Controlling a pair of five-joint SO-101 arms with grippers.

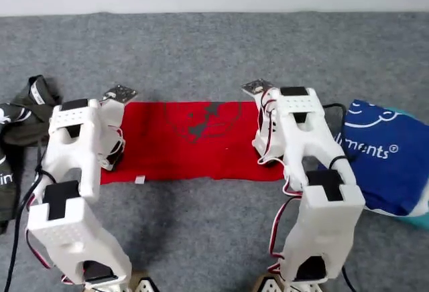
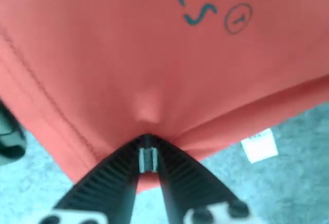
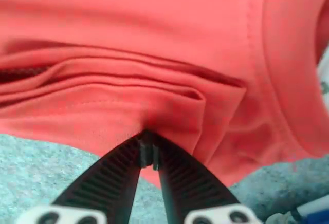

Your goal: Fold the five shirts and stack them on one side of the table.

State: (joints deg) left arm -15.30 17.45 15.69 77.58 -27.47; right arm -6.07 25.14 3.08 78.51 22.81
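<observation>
Red shirt (image 1: 191, 141) — both claws (image 2: 148, 151) (image 3: 148, 148) pinching.

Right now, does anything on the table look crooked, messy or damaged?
Nothing looks damaged. The red shirt lies flat as a long band, but at the right gripper its edge is bunched into several uneven folds, and a white tag sticks out from its near edge. The dark shirt lies crumpled left of it.
</observation>
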